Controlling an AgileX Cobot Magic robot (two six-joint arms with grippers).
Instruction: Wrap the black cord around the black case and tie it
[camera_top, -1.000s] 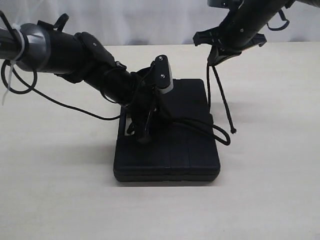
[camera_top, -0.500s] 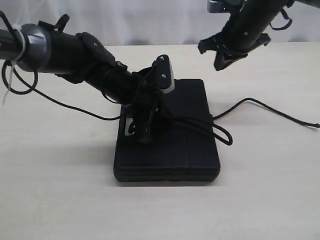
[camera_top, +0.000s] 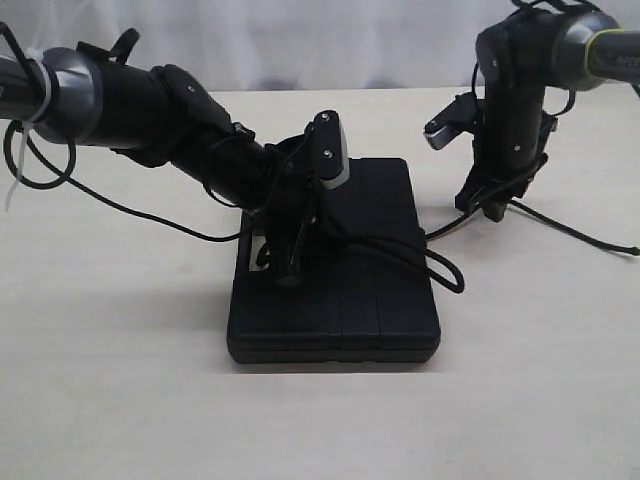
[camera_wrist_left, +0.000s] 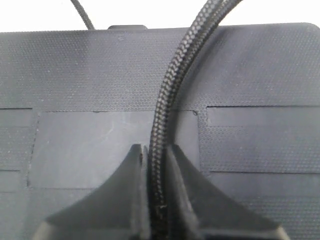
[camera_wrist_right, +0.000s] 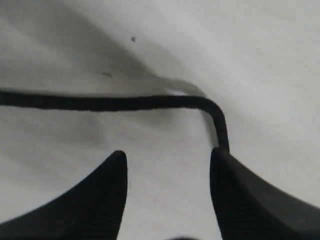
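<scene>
The black case (camera_top: 340, 320) lies flat in the middle of the table, and its textured face (camera_wrist_left: 100, 75) fills the left wrist view. My left gripper (camera_top: 288, 272) hovers over the case's left part, shut on the black cord (camera_wrist_left: 170, 90), which runs straight up between its jaws (camera_wrist_left: 155, 150). The cord crosses the case, loops off its right edge and trails right over the table (camera_top: 585, 233). My right gripper (camera_top: 490, 208) points down at the table right of the case. It is open (camera_wrist_right: 169, 155) with nothing between its fingers. The cord (camera_wrist_right: 100, 102) bends past one fingertip (camera_wrist_right: 222, 160).
The pale table (camera_top: 120, 380) surrounds the case. The black cord also lies on the table left of the case. A white curtain (camera_top: 330, 40) closes off the back.
My right gripper let go of the cord and opened. The cord dropped and now stretches right over the table. The right arm came down toward the table. The left arm stayed put.
</scene>
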